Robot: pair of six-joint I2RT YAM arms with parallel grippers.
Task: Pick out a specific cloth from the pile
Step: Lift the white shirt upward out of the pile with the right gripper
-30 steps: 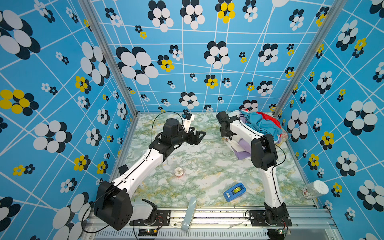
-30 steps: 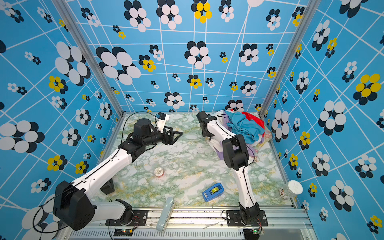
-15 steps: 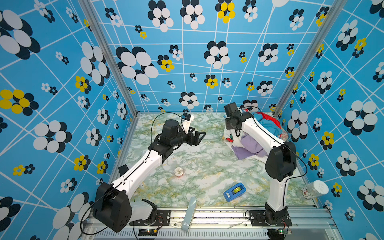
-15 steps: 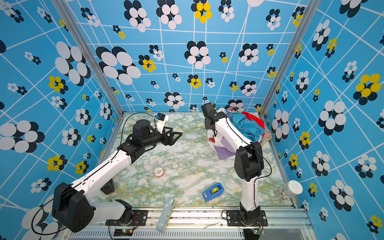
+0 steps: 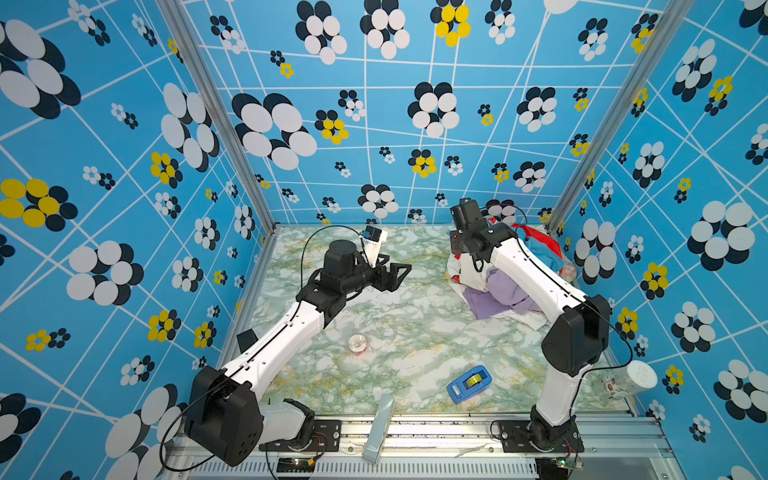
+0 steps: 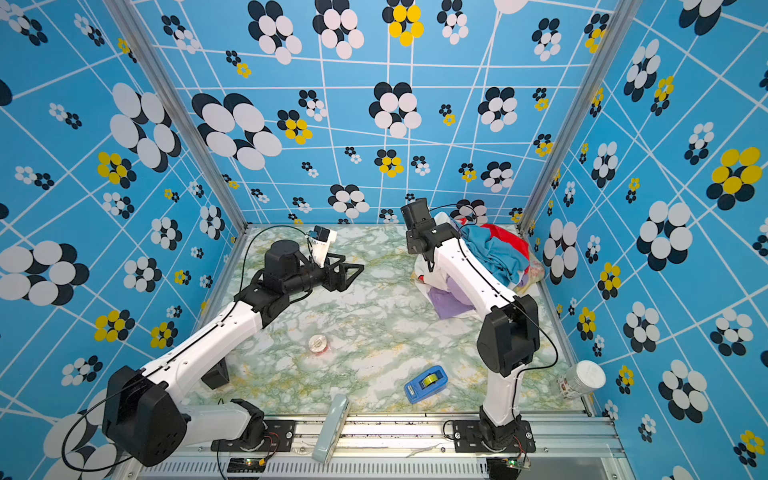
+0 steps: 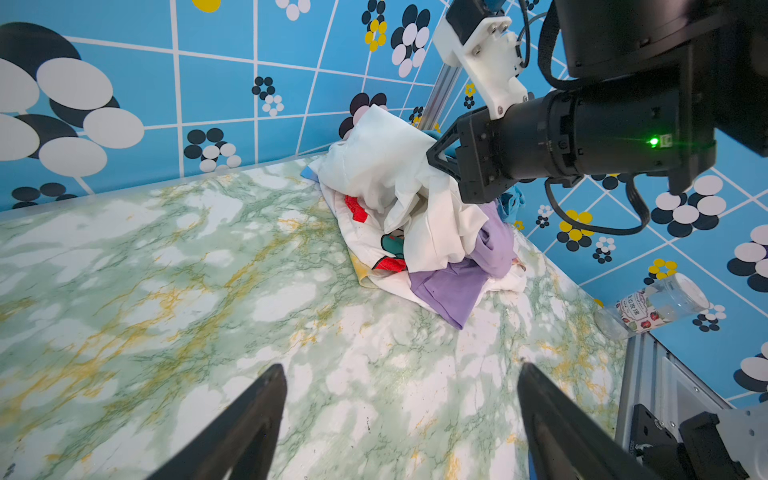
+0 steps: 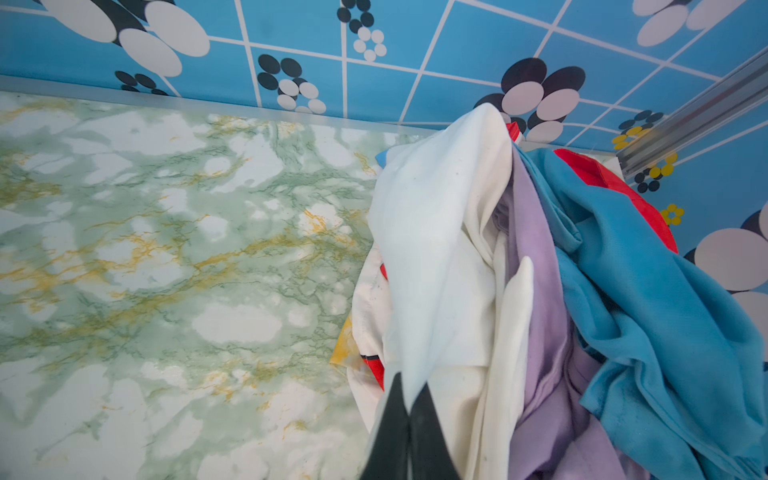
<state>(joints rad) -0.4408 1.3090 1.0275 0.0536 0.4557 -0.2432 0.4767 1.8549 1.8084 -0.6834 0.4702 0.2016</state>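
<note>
Cream-white and thin, the cloth [image 8: 432, 232] lies on top of the pile [image 5: 513, 286]. The pile is in the back right corner of the counter [image 5: 395, 328], close to the blue walls [image 5: 374, 124]. The right claw [image 8: 409, 388] is closed tight on the cloth. Its two black fingers [image 8: 390, 424] pinch a fold of it, with no gap between them. The cloth stands up in a tall peak. The rest of it hangs down over the side of the pile that faces the middle of the counter.

A lilac cloth [image 7: 453, 291] lies low in the pile, and one corner of it spreads flat on the counter. A blue cloth [image 8: 648, 299] is bunched up just beside the cream-white one, nearer the side wall. A bit of red cloth [image 8: 598, 174] peeks out behind the blue one. A white cloth with red and green pictures [image 7: 374, 237] lies under the cream-white one and touches the counter.

The left claw [image 7: 397, 374] is open. Its two fingers [image 7: 249, 419] are wide apart and nothing is between them. It hangs over the bare counter and points at the pile, well apart from it.

A blue tape holder [image 5: 468, 384] sits near the front of the counter. A small round clear thing [image 5: 357, 344] sits near the middle. A clear jar [image 5: 627, 378] lies on its side by the right wall.
</note>
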